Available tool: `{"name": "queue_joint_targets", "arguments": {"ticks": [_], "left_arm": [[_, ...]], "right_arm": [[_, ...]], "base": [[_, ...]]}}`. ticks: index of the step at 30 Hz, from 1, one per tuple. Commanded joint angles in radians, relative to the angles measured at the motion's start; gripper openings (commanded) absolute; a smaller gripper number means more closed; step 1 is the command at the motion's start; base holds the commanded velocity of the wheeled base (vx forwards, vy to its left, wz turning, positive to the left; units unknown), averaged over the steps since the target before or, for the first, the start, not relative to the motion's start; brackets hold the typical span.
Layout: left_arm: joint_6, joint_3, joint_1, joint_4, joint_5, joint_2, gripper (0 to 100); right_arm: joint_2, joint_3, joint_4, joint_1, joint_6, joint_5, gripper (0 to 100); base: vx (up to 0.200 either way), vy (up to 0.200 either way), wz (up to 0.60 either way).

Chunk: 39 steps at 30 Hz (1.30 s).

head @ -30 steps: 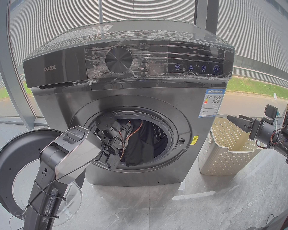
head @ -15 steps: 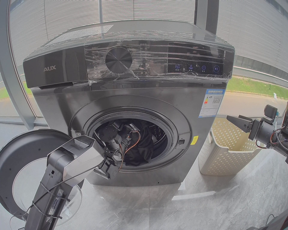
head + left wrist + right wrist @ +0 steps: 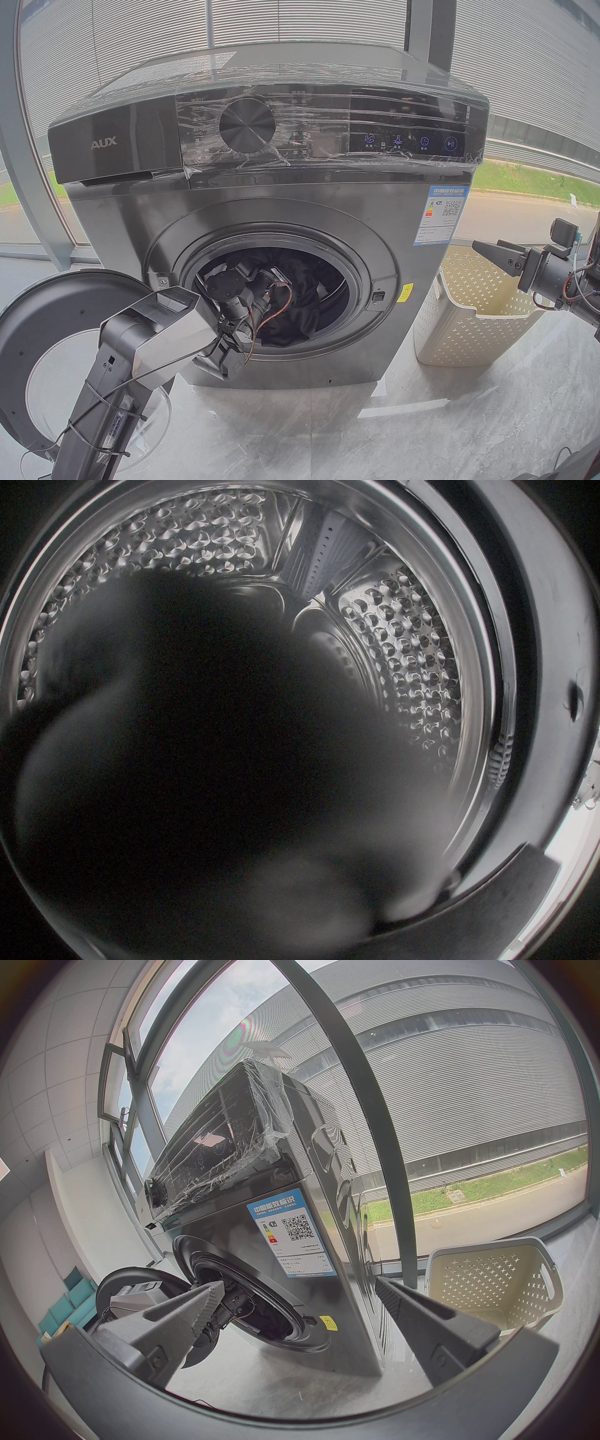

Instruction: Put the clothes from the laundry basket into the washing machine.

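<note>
right gripper (image 3: pixel 494 247) jaws spread wide, mid-right, nr laundry basket (image 3: pixel 462 325). left gripper (image 3: pixel 274 281): grip can't tell, hidden among dark clothes (image 3: pixel 300 312) in washing machine (image 3: pixel 269 187) mouth, centre frame.

Logo (image 3: pixel 103 143), QR label (image 3: pixel 439 214), yellow sticker (image 3: pixel 405 292) on washing machine (image 3: pixel 125 215) front.
</note>
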Motion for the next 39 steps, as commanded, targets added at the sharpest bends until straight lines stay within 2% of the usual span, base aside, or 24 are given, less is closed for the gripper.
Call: {"name": "queue_joint_targets", "arguments": {"ticks": [1,7,9,10,11,13,14,15,16,17,23,26,29,32,36,39], "left_arm": [[0.001,0.006,0.003,0.002,-0.006,-0.001,100],[0.011,0.020,0.017,0.011,-0.023,-0.026,100],[0.019,0.110,0.029,0.083,-0.038,-0.073,100],[0.034,0.150,0.034,0.113,-0.040,-0.095,100],[0.062,0.184,0.038,0.133,-0.045,-0.112,100],[0.131,0.224,0.049,0.148,-0.080,-0.124,100],[0.142,0.228,0.051,0.149,-0.089,-0.124,100],[0.200,0.255,0.061,0.153,-0.143,-0.126,100],[0.229,0.267,0.064,0.146,-0.173,-0.126,100],[0.246,0.281,0.066,0.142,-0.195,-0.129,100],[0.263,0.274,0.064,0.105,-0.216,-0.179,100],[0.295,0.288,0.067,0.145,-0.220,-0.199,100],[0.301,0.297,0.094,0.202,-0.218,-0.185,100],[0.298,0.212,0.106,0.218,-0.226,-0.172,100],[0.303,0.009,0.094,0.269,-0.215,-0.139,100],[0.309,0.015,0.071,0.304,-0.215,-0.123,100]], "right_arm": [[0.000,0.000,0.000,0.000,0.000,0.001,100],[-0.001,0.000,0.000,0.001,-0.001,0.001,100],[-0.001,0.000,0.000,0.001,-0.001,0.001,100],[-0.003,0.000,0.000,0.001,0.000,0.001,100],[-0.001,0.000,-0.001,0.001,0.000,0.001,100],[-0.001,0.000,0.000,0.001,0.000,0.001,100],[-0.001,0.000,0.000,0.001,0.000,0.001,100],[-0.001,0.000,0.000,0.001,-0.001,0.001,100],[-0.001,-0.001,-0.001,0.001,0.000,0.001,100],[-0.001,-0.001,-0.001,0.001,0.000,0.001,100],[-0.004,0.002,-0.001,0.001,0.000,0.001,100],[-0.001,0.000,-0.001,0.003,0.000,0.001,100],[-0.001,-0.001,-0.001,0.004,0.000,0.001,100],[-0.001,-0.001,-0.001,0.004,0.000,0.001,100],[0.000,-0.001,0.000,0.008,0.000,0.002,100],[-0.001,-0.001,0.000,0.008,0.000,0.001,100]], "base": [[0.000,0.000,0.00],[0.000,0.000,0.00],[0.000,0.000,0.00],[0.000,0.000,0.00],[0.000,0.000,0.00],[0.000,0.000,0.00],[0.000,0.000,0.00],[0.000,0.000,0.00],[0.000,0.000,0.00],[0.000,0.000,0.00],[0.000,0.000,0.00],[0.000,0.000,0.00],[0.000,0.000,0.00],[0.000,0.000,0.00],[0.000,0.000,0.00],[0.000,0.000,0.00]]}}
